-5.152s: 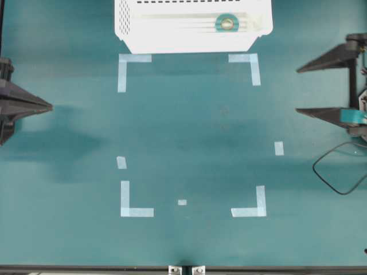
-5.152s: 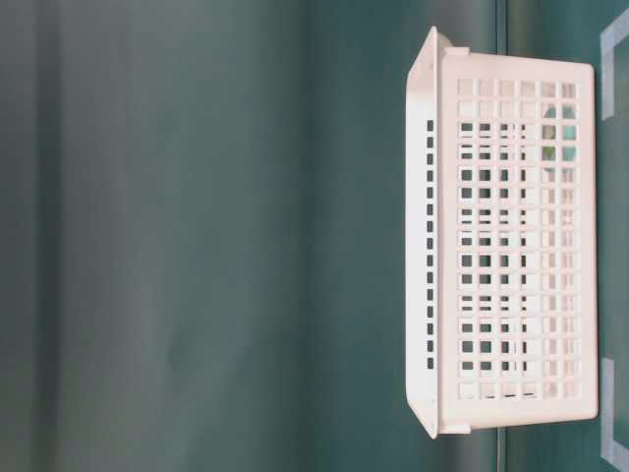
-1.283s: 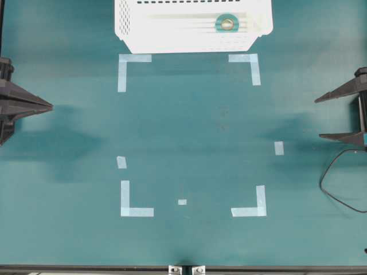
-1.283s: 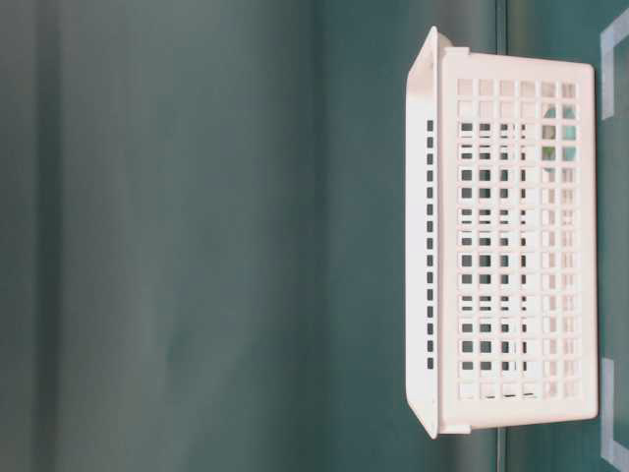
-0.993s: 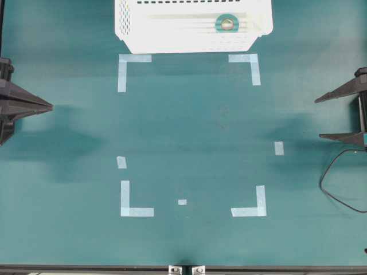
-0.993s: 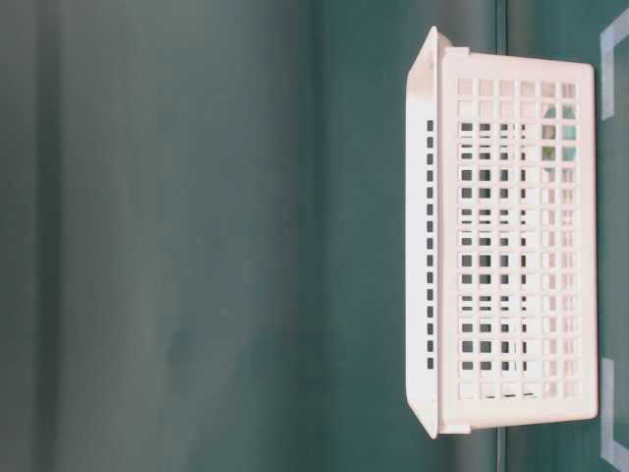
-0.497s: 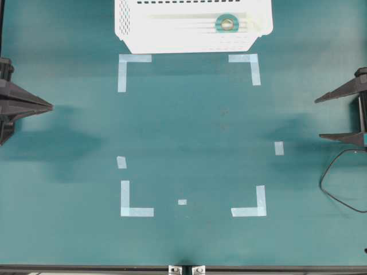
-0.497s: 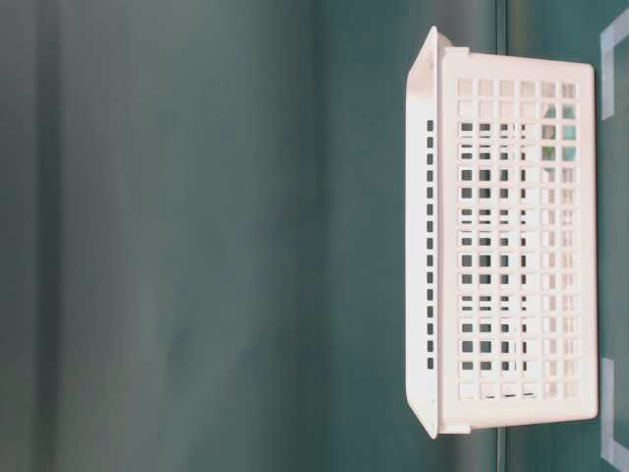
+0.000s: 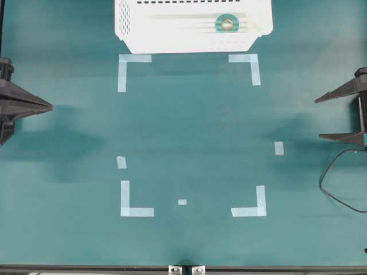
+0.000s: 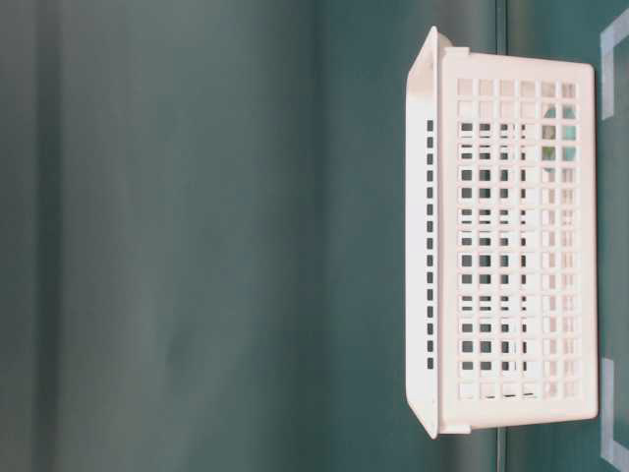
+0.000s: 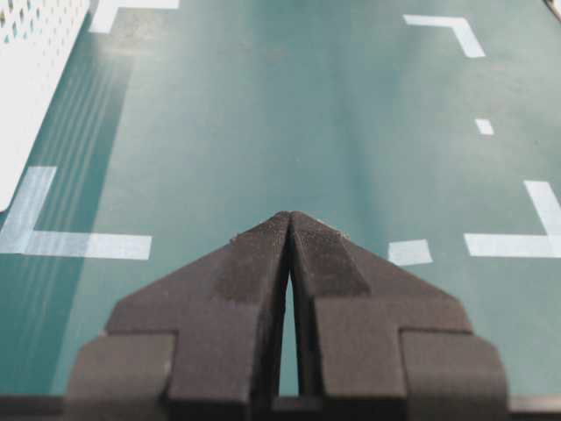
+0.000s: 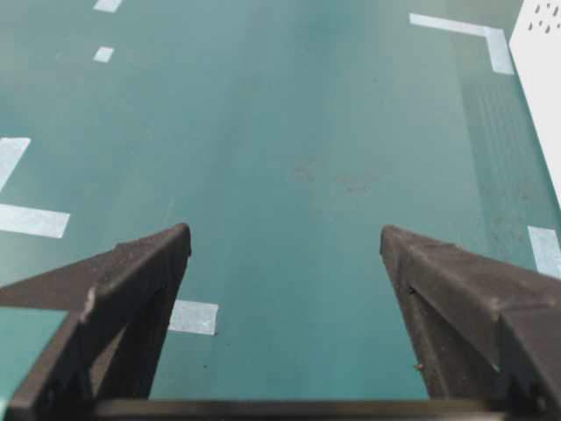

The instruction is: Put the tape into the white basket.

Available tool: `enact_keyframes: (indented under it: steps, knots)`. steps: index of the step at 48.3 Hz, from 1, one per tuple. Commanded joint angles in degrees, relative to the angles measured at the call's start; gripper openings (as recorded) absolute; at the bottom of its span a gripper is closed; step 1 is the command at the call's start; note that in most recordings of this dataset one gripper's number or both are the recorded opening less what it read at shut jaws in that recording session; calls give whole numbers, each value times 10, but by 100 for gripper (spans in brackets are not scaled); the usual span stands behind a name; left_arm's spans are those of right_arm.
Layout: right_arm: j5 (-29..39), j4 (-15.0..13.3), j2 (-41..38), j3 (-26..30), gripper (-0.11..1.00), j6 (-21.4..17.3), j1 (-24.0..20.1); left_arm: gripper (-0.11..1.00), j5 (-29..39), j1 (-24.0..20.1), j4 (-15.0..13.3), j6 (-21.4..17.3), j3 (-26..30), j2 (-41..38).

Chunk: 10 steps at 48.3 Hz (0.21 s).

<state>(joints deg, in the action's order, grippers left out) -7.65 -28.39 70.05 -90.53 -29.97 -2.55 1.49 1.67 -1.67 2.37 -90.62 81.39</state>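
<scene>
While the tape [image 9: 227,23] lies flat on the ribbed bottom of the white basket [image 9: 172,40], toward the basket's right side in the overhead view, both arms sit at the outer edges of the frame, well apart from it. The basket stands at the top centre of the overhead view, just above 2 pale-blue corner marks [image 9: 126,66] stuck to the green table [image 9: 195,126]; 2 more corner marks sit in the lower half of the frame, with 3 short tape strips [image 9: 182,201] scattered near them. At the left edge, the left gripper [image 9: 50,106] has its fingers [image 11: 254,281] pressed together into a single point, holding nothing, as the left wrist view confirms. At the right edge, the right gripper [image 9: 317,118] has its fingers [image 12: 140,272] spread wide and empty, with bare table between them in the right wrist view. A black cable [image 9: 338,183] loops on the table in the lower right, below the right gripper. In the table-level view the basket's [image 10: 511,256] gridded side wall fills the right of the frame, and the tape's teal shows through it near its upper right.
</scene>
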Motion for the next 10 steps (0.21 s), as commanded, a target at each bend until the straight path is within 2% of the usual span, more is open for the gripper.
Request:
enact_keyframes:
  steps: [1, 10]
  knots:
    - [-6, -9, -4, -8, 94, 0, 1, -11, -6, 1, 0, -1, 8, -5]
    - [-6, -9, -4, -9, 94, 0, 1, -11, -6, 1, 1, -1, 8, -5]
